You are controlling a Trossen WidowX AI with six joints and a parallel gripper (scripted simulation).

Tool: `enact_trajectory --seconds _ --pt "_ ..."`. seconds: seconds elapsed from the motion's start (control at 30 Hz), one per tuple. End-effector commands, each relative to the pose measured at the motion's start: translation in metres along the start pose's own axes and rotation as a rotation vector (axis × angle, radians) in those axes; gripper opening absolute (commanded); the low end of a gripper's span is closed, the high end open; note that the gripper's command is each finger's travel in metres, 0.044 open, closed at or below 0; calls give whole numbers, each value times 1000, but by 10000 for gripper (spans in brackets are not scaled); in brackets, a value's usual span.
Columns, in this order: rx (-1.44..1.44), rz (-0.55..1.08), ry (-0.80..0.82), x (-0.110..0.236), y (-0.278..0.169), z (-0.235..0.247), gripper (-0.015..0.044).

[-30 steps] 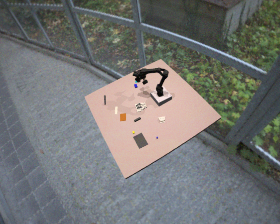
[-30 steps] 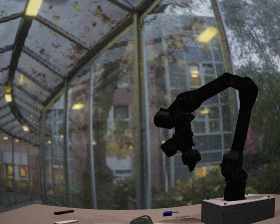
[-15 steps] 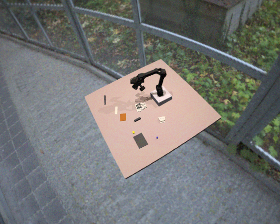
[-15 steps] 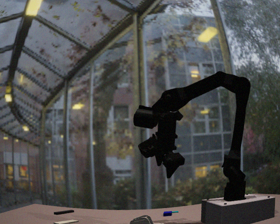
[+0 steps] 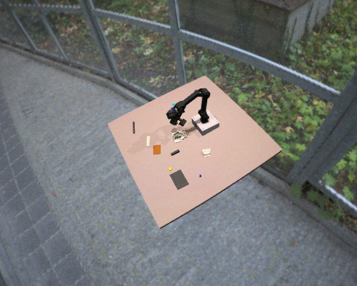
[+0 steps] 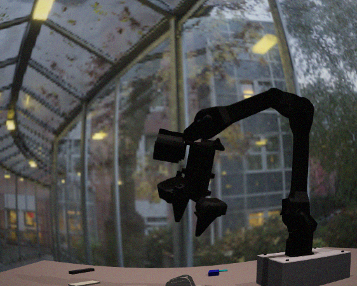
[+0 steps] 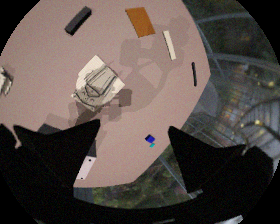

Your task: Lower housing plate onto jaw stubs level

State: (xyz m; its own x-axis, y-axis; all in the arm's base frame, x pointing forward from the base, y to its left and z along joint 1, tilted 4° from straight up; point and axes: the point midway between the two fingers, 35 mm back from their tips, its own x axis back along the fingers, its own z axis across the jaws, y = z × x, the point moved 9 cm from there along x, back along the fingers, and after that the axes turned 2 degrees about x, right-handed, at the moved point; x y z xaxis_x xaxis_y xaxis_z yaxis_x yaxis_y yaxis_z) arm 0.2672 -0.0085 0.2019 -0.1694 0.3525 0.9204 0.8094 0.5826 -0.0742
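Gripper (image 5: 177, 123) (image 6: 187, 228) (image 7: 135, 125): spread wide, open air between fingertips and tabletop (image 5: 235, 127) (image 6: 131, 273) (image 7: 46, 65). Low obstacles: pale lined assembly (image 5: 179, 136) (image 6: 180, 281) (image 7: 97, 82), near the base box (image 5: 210, 128) (image 6: 318, 269) (image 7: 86, 168); black block (image 5: 175, 152) (image 7: 78, 20), beyond it. Passages: one lane between black block and white piece (image 5: 206, 152) (image 7: 2, 81); another between assembly and blue block (image 5: 172, 109) (image 6: 213, 272) (image 7: 150, 138). Base box bounded one side.

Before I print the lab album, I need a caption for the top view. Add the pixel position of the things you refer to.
Black arm with its open tool (image 5: 177, 123) (image 6: 187, 229) (image 7: 135, 125) raised above a pink table (image 5: 242, 140) (image 6: 127, 270) (image 7: 46, 60).
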Motion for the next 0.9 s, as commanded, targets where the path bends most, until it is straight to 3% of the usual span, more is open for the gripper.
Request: enact_trajectory --seconds 0.0,0.47,0.87 --pt "44 -50 30 6 19 17 440" --pt "268 -184 180 33 76 115 440" --pt "478 -231 321 60 89 218 440"
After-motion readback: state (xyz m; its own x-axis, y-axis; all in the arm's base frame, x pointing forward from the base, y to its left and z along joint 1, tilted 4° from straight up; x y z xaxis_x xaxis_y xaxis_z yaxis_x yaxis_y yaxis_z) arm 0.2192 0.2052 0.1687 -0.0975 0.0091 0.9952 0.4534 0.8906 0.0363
